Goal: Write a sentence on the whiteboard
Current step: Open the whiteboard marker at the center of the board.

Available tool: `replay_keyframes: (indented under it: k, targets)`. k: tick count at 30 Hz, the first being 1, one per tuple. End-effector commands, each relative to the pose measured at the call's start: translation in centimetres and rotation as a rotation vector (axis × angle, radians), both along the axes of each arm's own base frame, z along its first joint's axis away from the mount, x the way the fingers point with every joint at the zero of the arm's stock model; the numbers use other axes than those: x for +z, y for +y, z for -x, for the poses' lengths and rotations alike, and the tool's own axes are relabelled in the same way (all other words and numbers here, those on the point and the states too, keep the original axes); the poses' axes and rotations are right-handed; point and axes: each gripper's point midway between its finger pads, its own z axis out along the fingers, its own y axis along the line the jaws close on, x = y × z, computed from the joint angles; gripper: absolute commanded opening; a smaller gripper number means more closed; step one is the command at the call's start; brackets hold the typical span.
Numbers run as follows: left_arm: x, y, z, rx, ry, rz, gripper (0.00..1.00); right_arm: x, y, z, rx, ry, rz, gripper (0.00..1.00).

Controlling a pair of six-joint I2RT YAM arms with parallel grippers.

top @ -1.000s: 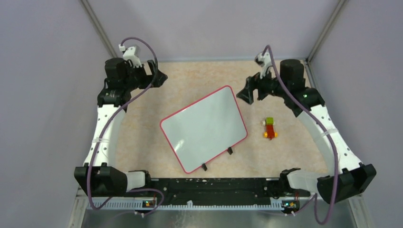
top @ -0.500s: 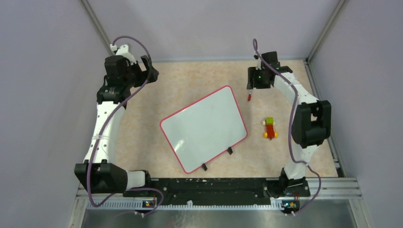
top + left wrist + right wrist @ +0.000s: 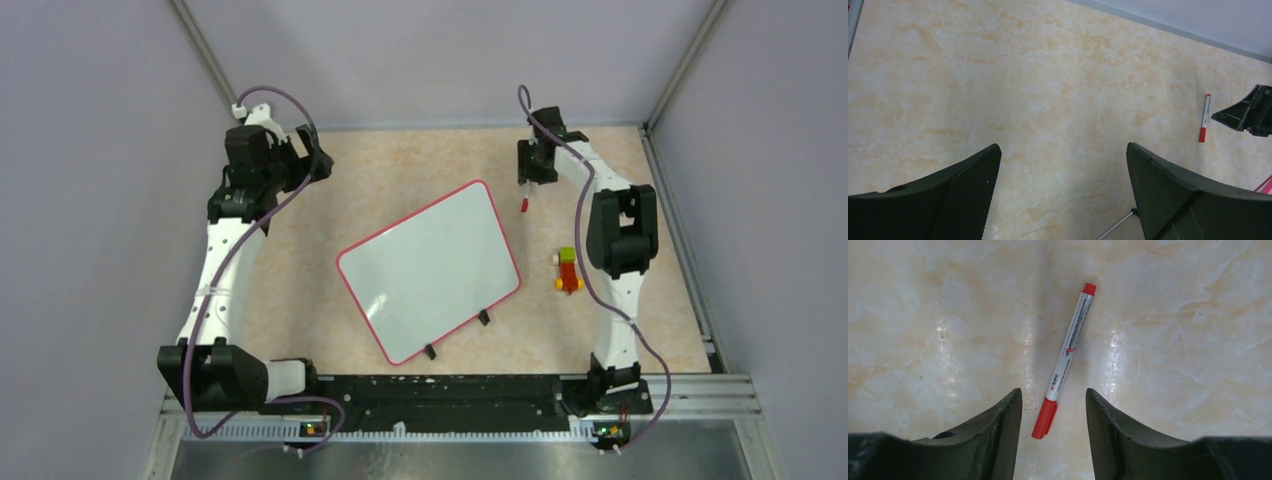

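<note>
Since 1 s ago the right gripper (image 3: 1053, 397) has come down at upper centre-right, jaws wide, astride the red marker (image 3: 1068, 352), not gripping. The whiteboard (image 3: 430, 270) sits mid-frame, blank. The left gripper (image 3: 1063, 150) is wide, empty. Pickup likely next.

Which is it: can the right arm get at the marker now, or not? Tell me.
Probably yes. The right claw is open directly over the marker, whose cap end lies between its fingers; nothing lies against it.
</note>
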Motion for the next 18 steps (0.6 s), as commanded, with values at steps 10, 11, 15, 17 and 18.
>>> replay_keyframes:
  k: [10, 11, 15, 17, 18]
  targets:
    - [1.9, 0.4, 0.3, 0.035, -0.077, 0.031, 0.99, -4.7, 0.1, -0.2, -0.031, 0.088, 0.031, 0.31]
    - [1.9, 0.4, 0.3, 0.037, -0.077, 0.03, 0.99, -5.0, 0.1, 0.0, -0.03, 0.095, 0.032, 0.29]
    - [1.3, 0.4, 0.2, 0.036, -0.064, 0.025, 0.99, -4.7, 0.1, 0.4, -0.028, 0.115, 0.026, 0.08]
    - [1.5, 0.3, 0.1, 0.023, -0.068, 0.019, 0.99, -3.0, 0.3, 0.2, -0.021, 0.092, 0.007, 0.03]
    - [1.6, 0.2, 0.0, 0.009, -0.071, 0.01, 0.99, -1.8, 0.4, 0.0, -0.017, 0.07, -0.005, 0.02]
